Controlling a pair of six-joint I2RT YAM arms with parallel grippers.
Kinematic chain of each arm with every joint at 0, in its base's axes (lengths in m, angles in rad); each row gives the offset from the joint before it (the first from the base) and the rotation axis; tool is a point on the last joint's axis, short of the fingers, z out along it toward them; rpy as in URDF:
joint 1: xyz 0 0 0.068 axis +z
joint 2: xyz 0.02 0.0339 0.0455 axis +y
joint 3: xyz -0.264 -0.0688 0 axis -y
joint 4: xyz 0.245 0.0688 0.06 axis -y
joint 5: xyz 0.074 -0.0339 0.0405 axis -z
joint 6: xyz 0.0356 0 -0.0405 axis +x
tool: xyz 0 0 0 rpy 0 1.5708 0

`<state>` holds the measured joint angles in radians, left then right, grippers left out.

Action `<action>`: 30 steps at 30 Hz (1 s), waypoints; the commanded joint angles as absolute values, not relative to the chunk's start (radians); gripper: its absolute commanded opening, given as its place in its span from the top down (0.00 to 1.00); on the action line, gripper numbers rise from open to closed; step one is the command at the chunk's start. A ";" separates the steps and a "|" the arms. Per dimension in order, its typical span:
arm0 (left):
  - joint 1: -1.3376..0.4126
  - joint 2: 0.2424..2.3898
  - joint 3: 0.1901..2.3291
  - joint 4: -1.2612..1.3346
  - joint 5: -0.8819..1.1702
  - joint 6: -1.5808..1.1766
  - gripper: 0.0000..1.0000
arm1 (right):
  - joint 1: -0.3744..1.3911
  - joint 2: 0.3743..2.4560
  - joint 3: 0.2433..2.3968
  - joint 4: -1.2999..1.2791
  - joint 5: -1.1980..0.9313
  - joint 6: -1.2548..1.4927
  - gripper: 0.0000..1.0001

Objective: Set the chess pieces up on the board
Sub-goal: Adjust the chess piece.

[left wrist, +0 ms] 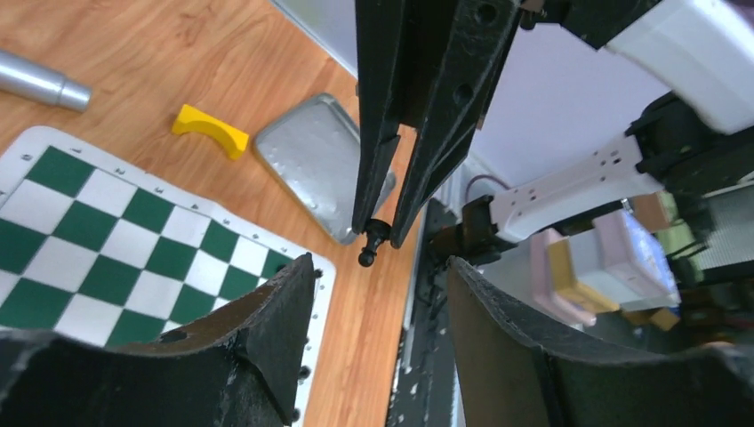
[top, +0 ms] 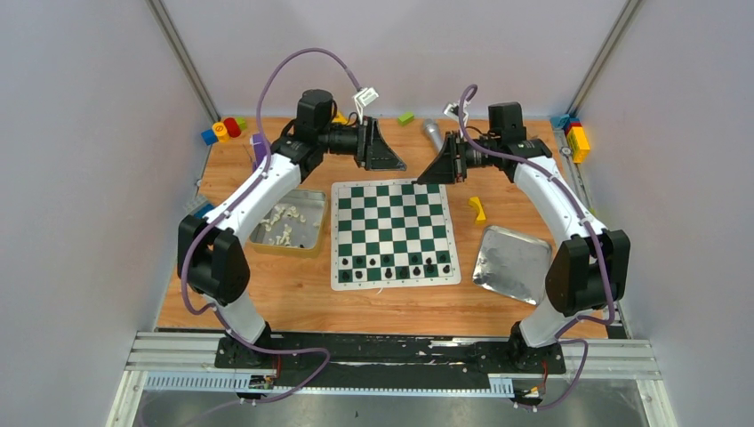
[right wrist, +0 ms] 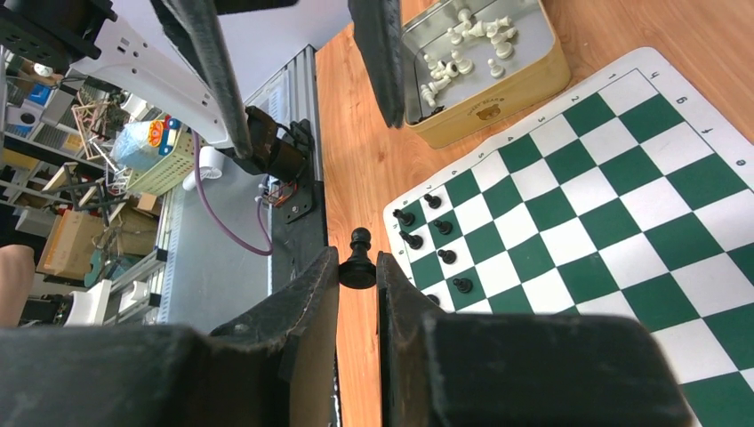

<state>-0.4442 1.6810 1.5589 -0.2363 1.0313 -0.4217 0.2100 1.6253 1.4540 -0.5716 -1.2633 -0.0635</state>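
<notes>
End effectors tip to tip: right end effector [top: 431,171] facing left end effector [top: 396,160], board [top: 391,222] below them, black pieces [top: 400,267] on its near rows.
Left wrist: left one spread, black pawn [left wrist: 372,242] just ahead, pinched by right.
Right wrist: pawn clamped.
Likely a handover. Next, left must close on the pawn, then right lets go.
</notes>
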 commanded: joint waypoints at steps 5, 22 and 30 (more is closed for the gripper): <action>-0.440 1.761 1.481 0.264 1.110 -0.904 0.49 | 0.197 1.587 1.474 -0.443 -1.262 0.051 1.00; -0.463 1.781 1.423 0.370 1.124 -0.993 0.53 | 0.169 1.603 1.452 -0.308 -1.295 0.193 1.00; -0.474 1.796 1.428 0.386 1.121 -1.008 0.58 | 0.168 1.603 1.453 -0.291 -1.298 0.214 1.00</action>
